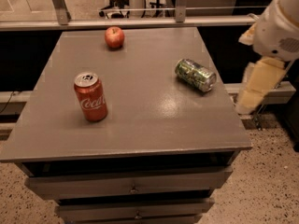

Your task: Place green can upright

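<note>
green can (195,74) lying on its side, right part of bench (140,125); end effector (250,94) off the bench's right edge, open/closed can't tell

The hand (252,94) hangs at far right beneath the white arm (280,27).

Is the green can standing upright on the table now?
No, the green can lies on its side, while the gripper hangs beyond the right edge of the table.
</note>
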`<move>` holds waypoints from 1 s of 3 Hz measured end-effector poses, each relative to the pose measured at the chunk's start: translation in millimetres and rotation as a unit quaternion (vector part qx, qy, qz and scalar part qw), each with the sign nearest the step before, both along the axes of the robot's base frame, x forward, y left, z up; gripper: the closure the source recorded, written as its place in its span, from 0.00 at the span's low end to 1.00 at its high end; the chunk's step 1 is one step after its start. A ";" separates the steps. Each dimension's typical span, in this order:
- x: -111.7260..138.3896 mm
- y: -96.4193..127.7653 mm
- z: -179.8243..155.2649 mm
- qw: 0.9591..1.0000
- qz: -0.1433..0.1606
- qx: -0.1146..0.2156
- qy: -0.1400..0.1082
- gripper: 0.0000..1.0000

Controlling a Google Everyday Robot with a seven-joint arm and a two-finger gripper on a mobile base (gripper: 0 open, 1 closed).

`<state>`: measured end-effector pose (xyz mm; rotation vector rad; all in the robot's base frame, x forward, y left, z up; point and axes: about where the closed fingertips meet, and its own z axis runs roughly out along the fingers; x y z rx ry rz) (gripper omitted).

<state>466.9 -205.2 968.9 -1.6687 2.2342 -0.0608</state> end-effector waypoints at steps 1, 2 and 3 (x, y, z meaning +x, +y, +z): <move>55.3 24.2 -20.4 0.998 -0.030 0.048 0.001 0.00; 98.6 50.3 -35.8 0.995 -0.055 0.089 0.000 0.00; 150.2 66.8 -58.3 0.988 -0.100 0.117 -0.003 0.00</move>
